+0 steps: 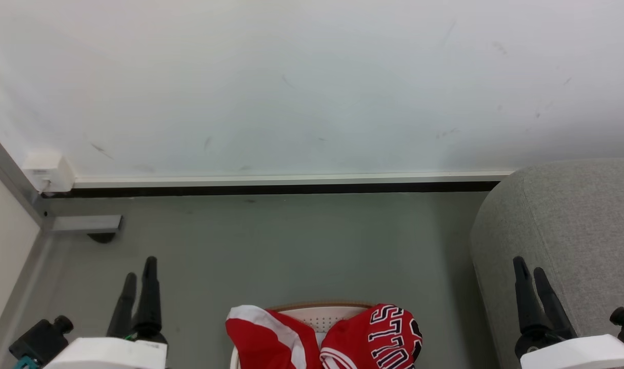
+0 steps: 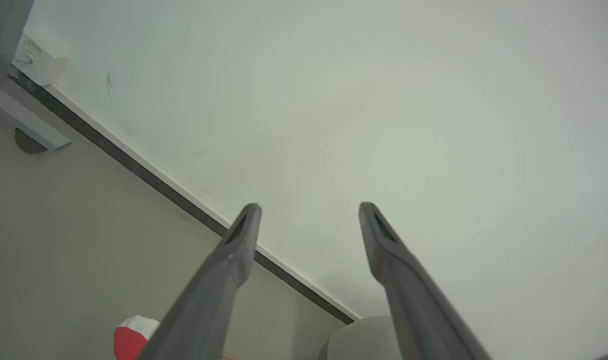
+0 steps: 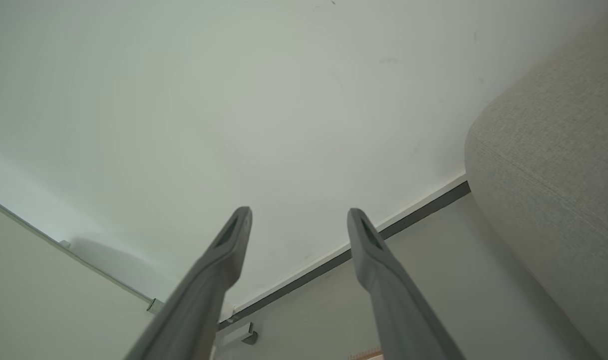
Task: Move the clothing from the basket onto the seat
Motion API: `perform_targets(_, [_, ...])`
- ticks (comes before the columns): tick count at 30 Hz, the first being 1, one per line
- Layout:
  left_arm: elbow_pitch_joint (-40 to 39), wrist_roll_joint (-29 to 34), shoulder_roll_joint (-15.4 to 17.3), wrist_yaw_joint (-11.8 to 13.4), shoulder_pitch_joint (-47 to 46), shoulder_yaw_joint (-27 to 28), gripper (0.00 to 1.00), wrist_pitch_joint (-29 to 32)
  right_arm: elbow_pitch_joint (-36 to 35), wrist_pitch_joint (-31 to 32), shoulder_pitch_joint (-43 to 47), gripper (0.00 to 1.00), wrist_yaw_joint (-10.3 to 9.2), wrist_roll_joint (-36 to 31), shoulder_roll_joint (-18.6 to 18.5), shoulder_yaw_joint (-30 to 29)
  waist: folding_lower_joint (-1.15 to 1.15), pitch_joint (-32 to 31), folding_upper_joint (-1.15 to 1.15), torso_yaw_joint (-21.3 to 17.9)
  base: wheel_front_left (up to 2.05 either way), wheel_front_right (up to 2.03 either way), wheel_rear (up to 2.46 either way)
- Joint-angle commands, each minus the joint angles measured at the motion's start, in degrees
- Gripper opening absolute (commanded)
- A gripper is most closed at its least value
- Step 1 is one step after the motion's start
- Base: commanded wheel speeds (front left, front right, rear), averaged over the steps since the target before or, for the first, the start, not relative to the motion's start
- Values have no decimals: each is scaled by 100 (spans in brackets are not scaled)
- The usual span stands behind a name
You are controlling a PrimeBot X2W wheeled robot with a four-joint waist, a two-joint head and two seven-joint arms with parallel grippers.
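Two red garments lie in the cream basket (image 1: 319, 313) at the bottom middle of the head view: one with white trim bands (image 1: 268, 338) on the left, and a lettered jersey (image 1: 381, 341) on the right. A corner of the trimmed garment (image 2: 129, 340) peeks into the left wrist view. The light-grey seat (image 1: 573, 241) fills the right side, and its rounded edge (image 3: 558, 170) also appears in the right wrist view. My left gripper (image 1: 139, 274) stands open at the lower left, apart from the basket. My right gripper (image 1: 529, 277) stands open in front of the seat. Both are empty.
A white wall with a dark baseboard (image 1: 291, 187) runs across the back. A metal post with a white box (image 1: 47, 171) and a foot bracket (image 1: 86, 224) stands at the far left. Grey floor (image 1: 291, 246) lies between the basket and the wall.
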Motion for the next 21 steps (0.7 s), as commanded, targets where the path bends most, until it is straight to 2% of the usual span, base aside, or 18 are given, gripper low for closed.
perform_targets(1, [-86,283,78,29,-4,-23,100,-64,-76,-62,-108,100,-3,-246,-89,28,0,0,0,1,0,0,0])
perform_targets(9, [-56,1096,187,165,26,-227,100,-207,21,-206,-99,100,-4,-1075,-79,135,0,-11,0,5,0,0,0])
perform_targets(21, [-45,1810,300,292,61,-427,100,-382,132,-381,-102,100,-5,-1846,-15,222,0,-62,0,-2,0,0,0])
